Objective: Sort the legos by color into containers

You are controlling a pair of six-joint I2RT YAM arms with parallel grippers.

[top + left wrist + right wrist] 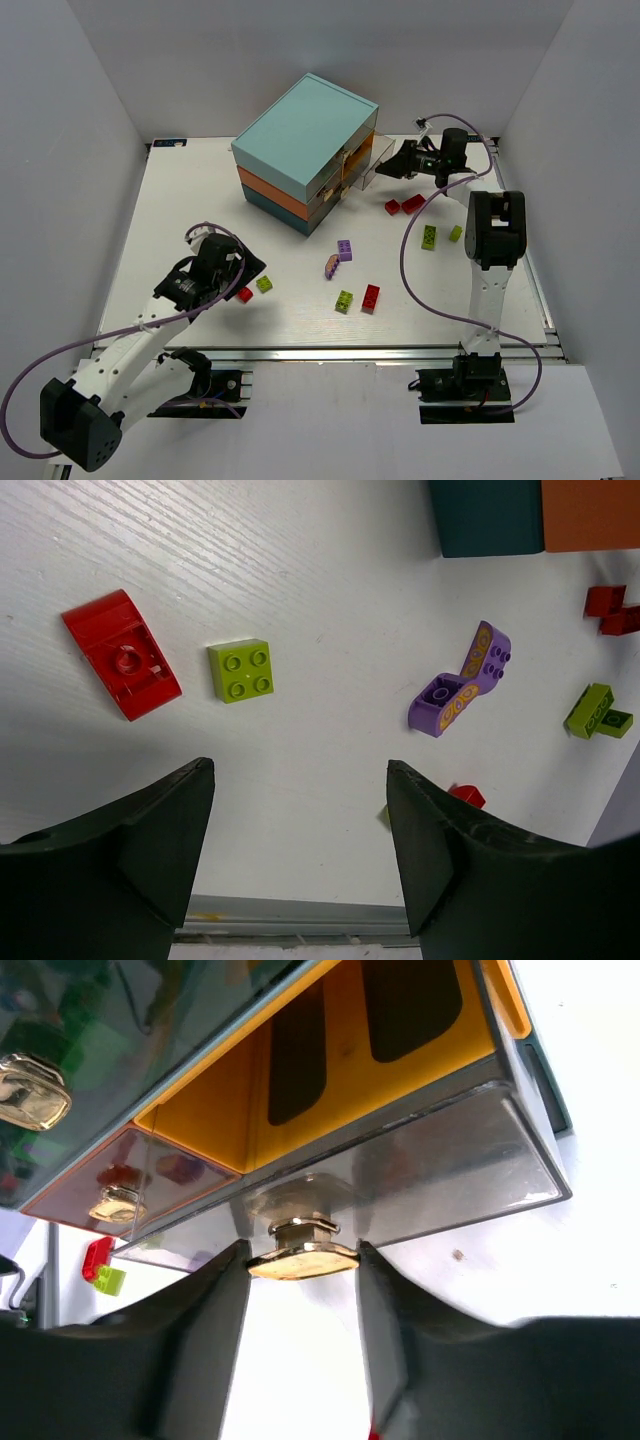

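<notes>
Step in hand: opening drawer. Right gripper (303, 1272) opening around brass knob (303, 1257) of clear drawer (362, 160), which sits part-way out of chest (300, 135), upper centre of top view. Left gripper (300, 772) released, hovering above red brick (122, 655) and lime brick (240, 670), lower left. Other legos (372, 297) loose on table (180, 200), centre and right. Next: straight outward pull, grip square on knob, chest not dragged along.

Reporter: Any writing legible in the scene?
Editor: None can be read. A small tag (170, 142) at the far left corner of the table (190, 210) carries marks too small to make out.
Reporter: And elsewhere?
Editor: A purple brick (488, 660) shows orange printed ovals, not letters or numbers.
</notes>
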